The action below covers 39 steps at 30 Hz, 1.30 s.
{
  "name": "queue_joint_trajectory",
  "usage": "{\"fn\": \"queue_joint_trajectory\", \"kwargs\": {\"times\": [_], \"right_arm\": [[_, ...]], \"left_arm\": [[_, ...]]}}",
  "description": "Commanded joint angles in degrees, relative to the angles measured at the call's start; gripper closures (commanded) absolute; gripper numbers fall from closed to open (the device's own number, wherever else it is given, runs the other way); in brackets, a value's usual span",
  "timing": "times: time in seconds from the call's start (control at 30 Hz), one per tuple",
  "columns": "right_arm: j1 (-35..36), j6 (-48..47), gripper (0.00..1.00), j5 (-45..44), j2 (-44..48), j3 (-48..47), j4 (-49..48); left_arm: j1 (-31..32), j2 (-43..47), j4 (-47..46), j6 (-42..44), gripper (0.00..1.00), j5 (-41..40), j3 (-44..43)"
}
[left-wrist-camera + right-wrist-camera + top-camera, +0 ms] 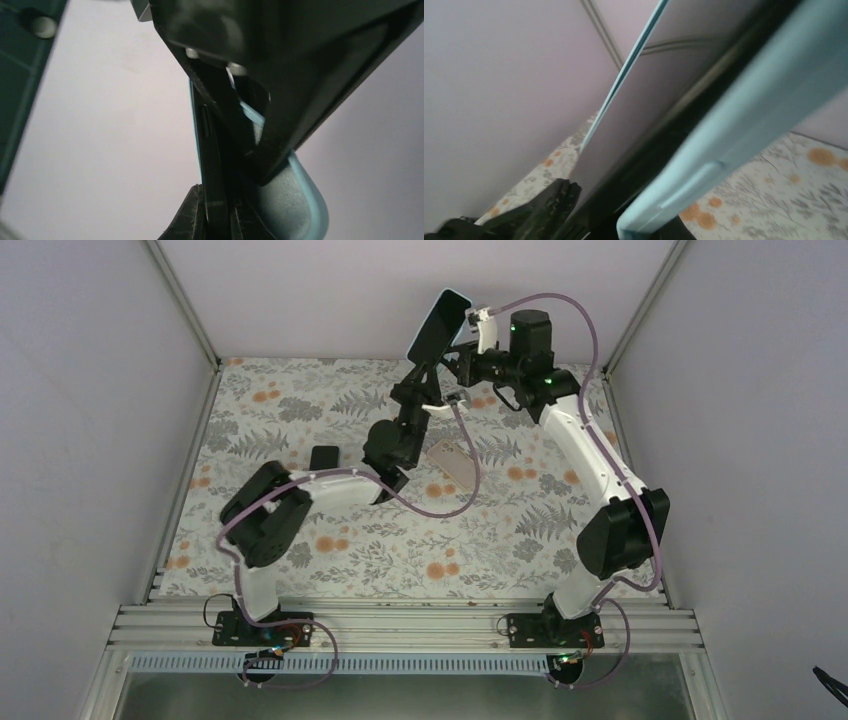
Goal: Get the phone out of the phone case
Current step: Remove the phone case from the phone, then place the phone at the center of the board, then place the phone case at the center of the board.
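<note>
Starting at the left of the overhead view, we see the floral-patterned table (250, 420) with a small black object (323, 458) lying on it left of centre. Just right of that, the left arm (330, 488) rises from its base at the bottom left and reaches up towards the top middle of the frame. A pale flat object (447, 455) lies on the table beside its wrist.

At the top centre, the phone (440, 322) is held in the air, tilted, well above the table. The left gripper (425, 362) holds it from below. In the left wrist view its fingers (192, 217) are closed tight on the phone's dark edge at the bottom of the frame. The light blue phone case (297, 200) bulges away from the phone to the lower right there.

Further right in the overhead view, the right gripper (472, 325) meets the phone's lower right edge, with the right arm (590, 455) bending down to the bottom right. In the right wrist view the case's rim crosses the frame diagonally. We cannot tell whether this gripper's fingers are pinching it or merely resting against it.
</note>
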<state>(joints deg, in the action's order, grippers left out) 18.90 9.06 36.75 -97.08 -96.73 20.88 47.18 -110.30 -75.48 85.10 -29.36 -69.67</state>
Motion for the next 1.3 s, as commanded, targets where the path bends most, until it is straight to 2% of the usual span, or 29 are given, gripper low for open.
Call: {"fn": "queue_joint_trajectory", "kwargs": {"times": [0.0,0.1,0.2,0.3,0.4,0.5,0.6,0.9,1.27], "right_arm": [[1.2,-15.2,0.97,-30.0,-0.2,5.5,14.1],[-1.2,-20.3,0.97,-40.9,0.4,7.3,14.1],[-5.0,-23.8,0.97,-41.8,1.3,8.8,15.1],[-8.7,-26.5,0.97,-34.2,3.4,10.8,17.5],[-11.2,-28.8,0.97,-22.3,3.5,11.7,22.6],[-11.9,-30.9,0.97,-12.6,0.6,12.8,27.1],[-12.2,-32.3,0.97,-8.6,-3.4,13.1,29.8],[-14.6,-36.2,0.96,-6.2,-10.8,13.5,31.5],[-20.7,-40.8,0.96,-5.5,-17.8,9.6,35.5]], "left_arm": [[-2.6,17.5,21.3,-6.2,0.98,3.1,0.9],[-3.5,24.6,38.6,-10.4,0.98,3.4,3.3],[-4.4,30.7,44.5,-6.8,0.98,2.1,11.5],[-4.9,36.4,43.3,-3.6,0.98,0.2,20.8],[-4.7,39.0,37.6,-0.7,0.98,-1.4,29.1],[-4.0,36.8,31.9,0.8,0.98,-3.5,34.1],[-3.1,32.8,23.2,3.2,0.98,-4.3,38.5],[-3.1,19.2,14.8,1.4,0.98,-5.5,40.0],[-3.6,6.2,13.2,0.9,0.98,-6.8,35.6]]}}
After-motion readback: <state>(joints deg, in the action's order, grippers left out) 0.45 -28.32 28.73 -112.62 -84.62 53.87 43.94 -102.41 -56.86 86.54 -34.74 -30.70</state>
